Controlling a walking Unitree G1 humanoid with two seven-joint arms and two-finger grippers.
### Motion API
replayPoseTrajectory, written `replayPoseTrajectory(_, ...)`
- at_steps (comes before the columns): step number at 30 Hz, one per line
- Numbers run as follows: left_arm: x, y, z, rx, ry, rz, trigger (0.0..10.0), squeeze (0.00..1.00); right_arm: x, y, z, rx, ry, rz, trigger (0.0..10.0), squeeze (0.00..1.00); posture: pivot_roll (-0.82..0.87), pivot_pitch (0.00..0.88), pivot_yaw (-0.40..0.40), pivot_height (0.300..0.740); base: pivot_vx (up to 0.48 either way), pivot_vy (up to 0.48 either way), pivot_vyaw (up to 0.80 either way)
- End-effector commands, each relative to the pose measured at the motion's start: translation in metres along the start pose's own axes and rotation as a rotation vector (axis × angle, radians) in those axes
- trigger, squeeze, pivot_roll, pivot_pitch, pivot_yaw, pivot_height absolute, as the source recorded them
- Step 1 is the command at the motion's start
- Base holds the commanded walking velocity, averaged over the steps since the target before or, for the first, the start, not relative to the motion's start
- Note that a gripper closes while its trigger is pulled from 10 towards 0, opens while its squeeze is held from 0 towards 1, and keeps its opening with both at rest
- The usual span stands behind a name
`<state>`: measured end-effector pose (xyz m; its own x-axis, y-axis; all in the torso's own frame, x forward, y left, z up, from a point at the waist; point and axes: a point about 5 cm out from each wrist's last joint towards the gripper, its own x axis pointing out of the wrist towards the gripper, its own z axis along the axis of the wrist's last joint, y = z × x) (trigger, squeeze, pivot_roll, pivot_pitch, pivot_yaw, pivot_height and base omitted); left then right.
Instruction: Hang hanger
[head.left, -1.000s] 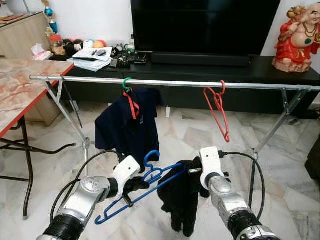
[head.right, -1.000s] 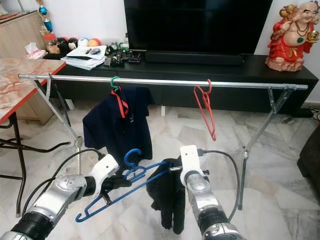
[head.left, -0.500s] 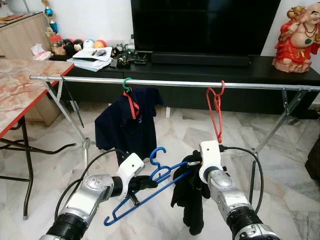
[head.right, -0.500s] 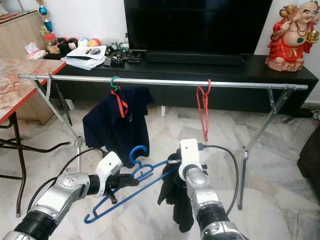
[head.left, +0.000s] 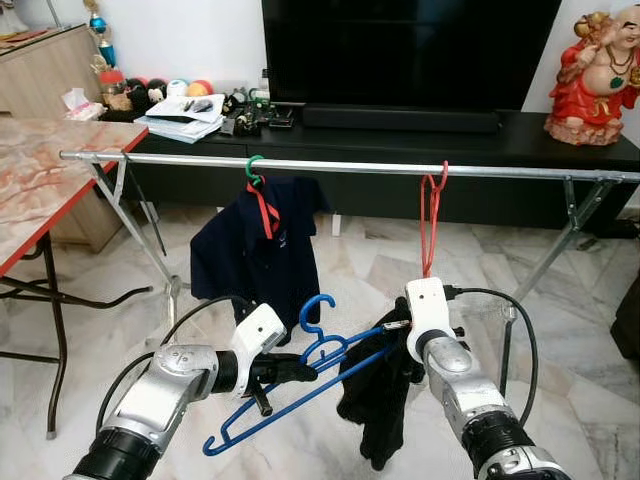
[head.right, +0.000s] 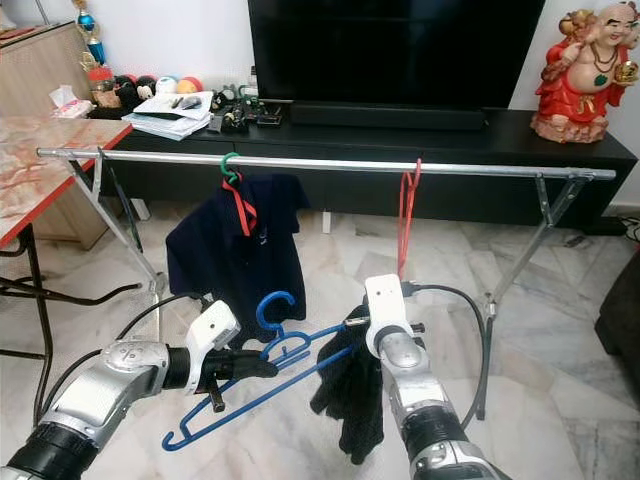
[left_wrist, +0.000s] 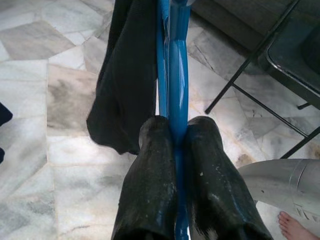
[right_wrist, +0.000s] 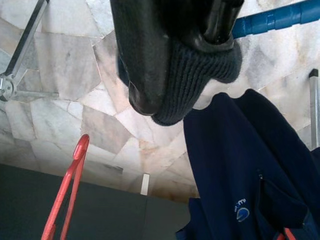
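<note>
Your landmark is the clothes rail (head.left: 340, 167), a silver bar running across the room in front of the black TV console (head.left: 560, 150). Your left gripper (left_wrist: 172, 145) sits below and in front of the rail, its two black fingers pressed together on the blue hanger (head.left: 300, 385), which tilts from low on the left side up toward the right. Your right gripper (right_wrist: 175, 87) is just beside the hanger's upper end, also below the rail, fingers clamped on a dark knit garment (head.left: 380, 400) that droops toward the marble floor (head.left: 90, 330).

On the rail, a navy polo shirt (head.left: 255, 250) hangs from a green hook left of centre, and an empty red hanger (head.left: 430, 225) hangs right of centre, almost edge-on to you, directly above your right wrist. Bare bar lies between those two, and more bare bar runs from the red hanger out to the rail's right leg (head.left: 560, 250).

The rail's left end nearly meets the corner of a red-edged folding table (head.left: 40, 190). Behind the rail, the console carries papers (head.left: 180, 115) and small clutter at its left end and a red figurine (head.left: 595, 75) at its right.
</note>
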<state>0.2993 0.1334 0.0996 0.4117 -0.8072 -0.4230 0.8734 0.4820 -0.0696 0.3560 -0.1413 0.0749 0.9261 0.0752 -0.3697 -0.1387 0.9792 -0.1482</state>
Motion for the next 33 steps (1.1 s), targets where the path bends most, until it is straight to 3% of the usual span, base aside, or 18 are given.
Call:
replayPoseTrajectory(1, 0.000, -0.001, 0.002, 0.017, 0.001, -0.002, 10.0, 0.00, 0.001, 0.003, 0.015, -0.003, -0.056, 0.017, 10.0, 0.00, 0.11, 0.000, 0.022, 0.740, 0.000, 0.000, 0.00)
replayPoseTrajectory(11, 0.006, 0.018, -0.005, 0.045, 0.071, 0.222, 10.0, 0.00, -0.001, 0.007, 0.019, 0.052, -0.059, 0.038, 10.0, 0.00, 0.11, 0.000, 0.019, 0.740, 0.000, 0.000, 0.00)
replayPoseTrajectory(17, 0.006, 0.020, -0.007, 0.047, 0.076, 0.245, 10.0, 0.00, -0.005, 0.010, 0.028, 0.062, -0.083, 0.049, 10.0, 0.00, 0.11, 0.000, 0.019, 0.740, 0.000, 0.000, 0.00)
replayPoseTrajectory(27, 0.012, 0.024, 0.001, 0.062, 0.034, 0.298, 10.0, 0.00, -0.013, 0.025, 0.031, -0.011, -0.061, 0.170, 10.0, 0.00, 0.10, 0.000, 0.021, 0.740, 0.000, 0.000, 0.00)
replayPoseTrajectory(33, 0.012, 0.028, 0.004, 0.067, 0.027, 0.332, 10.0, 0.00, -0.011, 0.016, 0.016, -0.062, -0.019, 0.099, 10.0, 0.00, 0.10, 0.000, 0.021, 0.740, 0.000, 0.000, 0.00)
